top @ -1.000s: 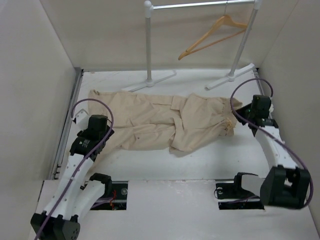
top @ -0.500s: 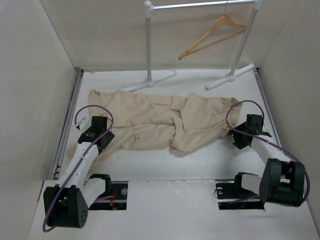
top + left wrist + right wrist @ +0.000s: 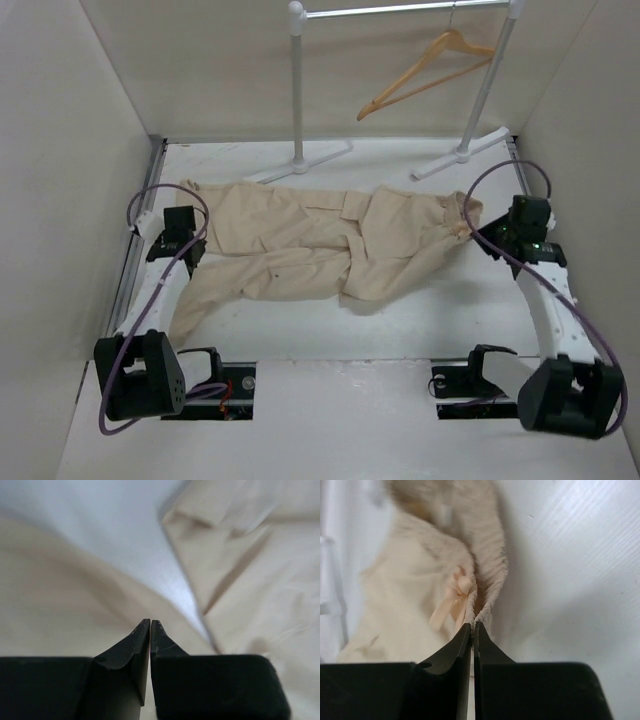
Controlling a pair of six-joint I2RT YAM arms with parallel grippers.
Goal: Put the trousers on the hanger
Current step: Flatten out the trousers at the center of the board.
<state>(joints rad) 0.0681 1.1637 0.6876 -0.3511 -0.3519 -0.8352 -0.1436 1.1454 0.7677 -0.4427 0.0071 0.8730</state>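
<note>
Nearest me on the left, the left gripper (image 3: 150, 625) has its black fingers almost tip to tip with a small gap. It sits low over the left end of the long beige soft-cloth trousers (image 3: 300, 245), where the two legs part, with cloth on either side of the tips and a wedge of white table (image 3: 420, 310) showing beyond them. I cannot tell from the wrist view whether any fold is caught between the fingers. Over on the right, the right gripper (image 3: 472, 625) is clamped on the ribbed elastic waistband (image 3: 492, 580). The gathered edge runs straight into the tips, and from above that corner of the waist stands pulled up toward the gripper. Between the two arms the trousers lie spread across the middle of the table, legs pointing left and waist to the right, rumpled around the seat. Farther back stands the white metal garment rack (image 3: 297, 90), its feet just behind the cloth. The light tan triangular wooden hanger (image 3: 368, 108) hangs tilted from the rack's rail, well apart from the trousers and from both grippers.
</note>
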